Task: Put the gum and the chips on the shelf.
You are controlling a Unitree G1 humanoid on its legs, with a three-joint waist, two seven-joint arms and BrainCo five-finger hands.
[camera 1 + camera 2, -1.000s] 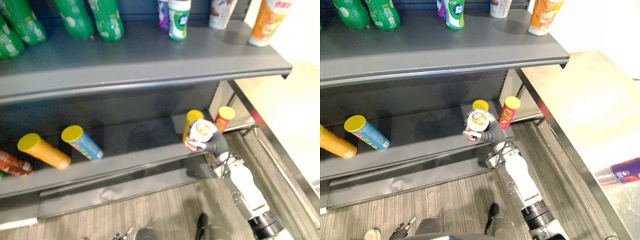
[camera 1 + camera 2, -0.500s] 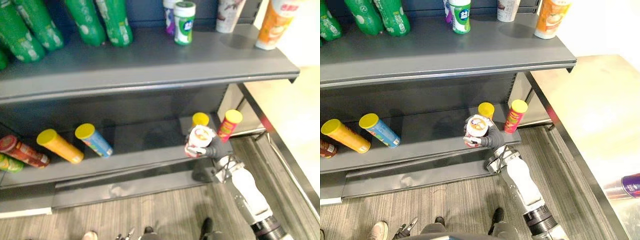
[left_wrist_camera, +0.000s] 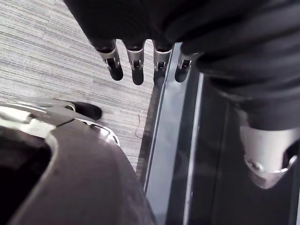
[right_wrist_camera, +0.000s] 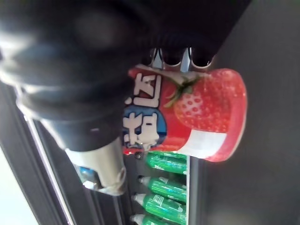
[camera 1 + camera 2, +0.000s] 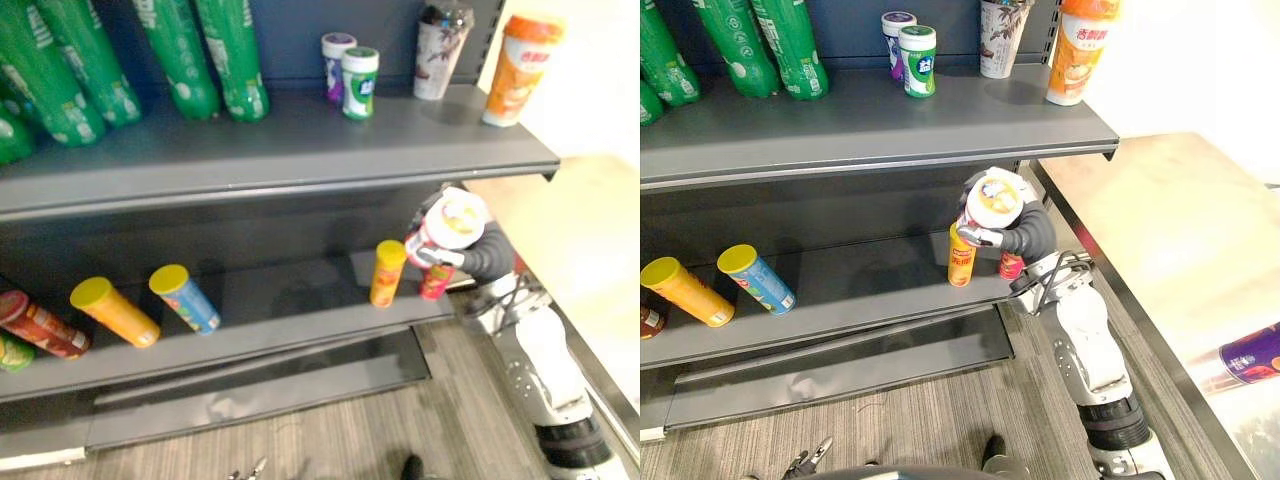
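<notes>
**Tub lifted from the lower level toward the upper shelf**

The right hand [image 5: 1025,232] has its fingers and thumb curled tight round a red tub [image 5: 992,200] with a white lid and a strawberry printed on its side. Going by the task, this is probably the gum. In the wrist view the fingers wrap over the tub's body, and the grip looks firm.

A second ago the hand held the tub well below the upper shelf [image 5: 870,130], down among the cans on the level underneath. Now hand and tub have risen to just under the upper shelf's front edge, near its right end and still out in front of it. The head camera has shifted too, but the rise shows against the shelf itself.

The tub is therefore still carried, not placed. The lift suggests it is meant for the upper shelf, where a green gum bottle [image 5: 918,60] and a purple one [image 5: 897,35] already stand. It must still clear the front edge before it can go in.

Below the upper shelf, an orange can [image 5: 961,258] and a red can [image 5: 1011,266] stand upright, the red one partly behind the arm.

The left hand [image 3: 137,58] hangs with straight fingers over the floor, holding nothing.
</notes>
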